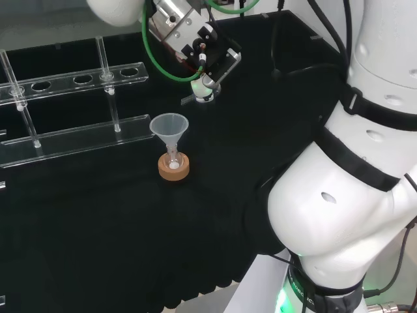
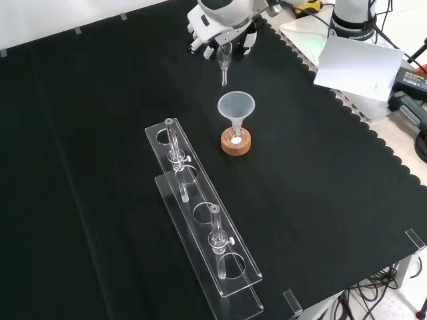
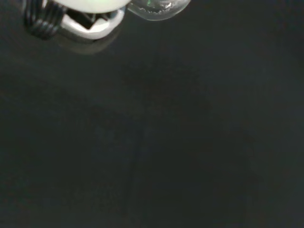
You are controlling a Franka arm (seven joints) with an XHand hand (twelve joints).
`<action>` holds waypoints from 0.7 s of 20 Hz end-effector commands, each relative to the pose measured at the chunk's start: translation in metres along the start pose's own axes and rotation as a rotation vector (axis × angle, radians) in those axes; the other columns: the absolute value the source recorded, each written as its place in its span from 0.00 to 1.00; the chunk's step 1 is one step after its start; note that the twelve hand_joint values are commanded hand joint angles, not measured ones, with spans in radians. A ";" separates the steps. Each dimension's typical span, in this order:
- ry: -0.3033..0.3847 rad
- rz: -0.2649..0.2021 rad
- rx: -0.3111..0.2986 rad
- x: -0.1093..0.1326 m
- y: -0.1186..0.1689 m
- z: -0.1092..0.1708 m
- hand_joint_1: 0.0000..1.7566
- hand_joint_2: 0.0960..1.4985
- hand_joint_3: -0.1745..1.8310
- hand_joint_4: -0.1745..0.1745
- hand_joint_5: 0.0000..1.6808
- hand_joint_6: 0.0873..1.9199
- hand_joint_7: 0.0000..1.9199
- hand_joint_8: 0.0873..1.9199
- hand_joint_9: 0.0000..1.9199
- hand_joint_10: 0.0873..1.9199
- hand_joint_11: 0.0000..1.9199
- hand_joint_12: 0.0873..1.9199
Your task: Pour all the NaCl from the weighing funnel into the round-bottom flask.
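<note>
Fingers of the hand (image 2: 223, 30) curl round a clear glass weighing funnel (image 2: 224, 65), its thin stem pointing down above the cloth. At five o'clock from it in the front view, a translucent cone-shaped funnel (image 2: 236, 108) sits in the flask (image 2: 235, 137) on a cork ring (image 2: 237, 143). White grains show in the flask. Clear plastic rack (image 2: 200, 220) lies on the black tabletop (image 2: 80, 167).

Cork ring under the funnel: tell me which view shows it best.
The front view: the cork ring lies unobstructed on the cloth, with the funnel standing over it. The head view shows the same ring about as plainly and about as large. The wrist view looks at dark cloth.
</note>
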State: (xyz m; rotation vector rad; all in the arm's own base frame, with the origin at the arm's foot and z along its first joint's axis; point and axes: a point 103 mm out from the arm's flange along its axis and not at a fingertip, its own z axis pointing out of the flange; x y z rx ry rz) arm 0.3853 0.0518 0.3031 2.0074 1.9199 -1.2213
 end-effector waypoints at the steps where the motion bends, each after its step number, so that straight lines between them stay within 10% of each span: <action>1: 0.212 -0.032 -0.049 0.005 0.006 0.014 0.63 0.42 0.40 1.00 0.74 0.34 0.27 0.32 0.45 0.15 0.41 0.52; 14: 0.337 -0.004 -0.090 -0.014 0.018 0.040 0.63 0.42 0.40 1.00 0.74 0.34 0.27 0.32 0.45 0.15 0.41 0.52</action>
